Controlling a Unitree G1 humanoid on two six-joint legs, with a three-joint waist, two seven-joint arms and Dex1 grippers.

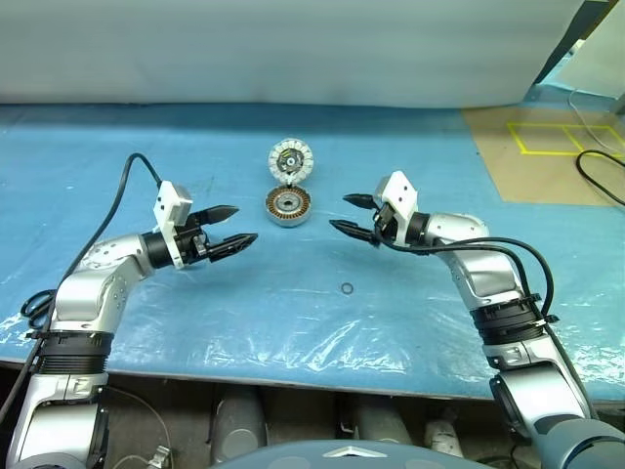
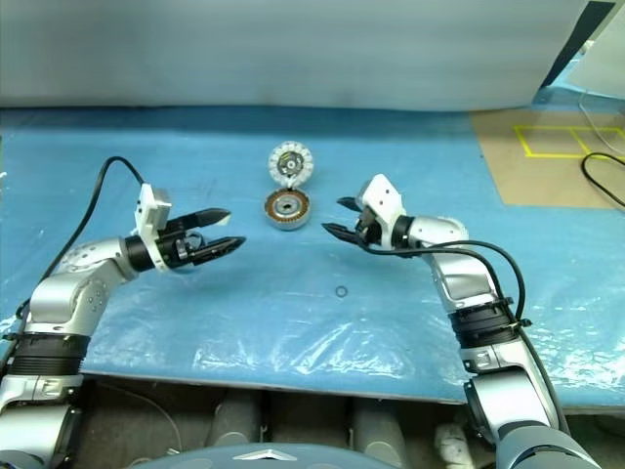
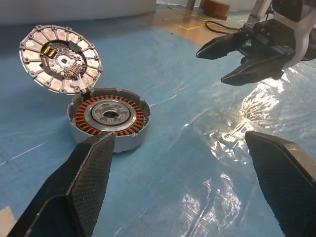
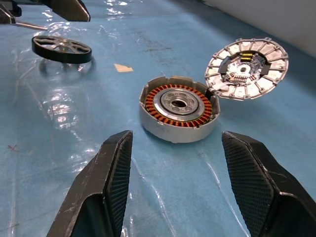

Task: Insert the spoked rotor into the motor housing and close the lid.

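Observation:
The motor housing [image 1: 288, 206] stands mid-table, a silver cylinder with copper windings [image 4: 178, 104] showing. Behind it the lid [image 1: 290, 159] is tipped up, its segmented face [image 3: 60, 59] turned toward me. The spoked rotor [image 4: 61, 49] lies flat on the table below my left gripper. My left gripper [image 1: 235, 225] hovers left of the housing, open and empty, pointing at it. Opposite, my right gripper [image 1: 350, 213] hovers right of the housing, also open and empty. Both are clear of the housing.
A small dark ring [image 1: 346, 288] lies on the blue plastic-covered table [image 1: 293, 313] in front of the housing. A tan scrap [image 4: 123, 67] lies near the rotor. A brown board with yellow tape [image 1: 547, 147] and a black cable [image 1: 601, 181] sit at the back right.

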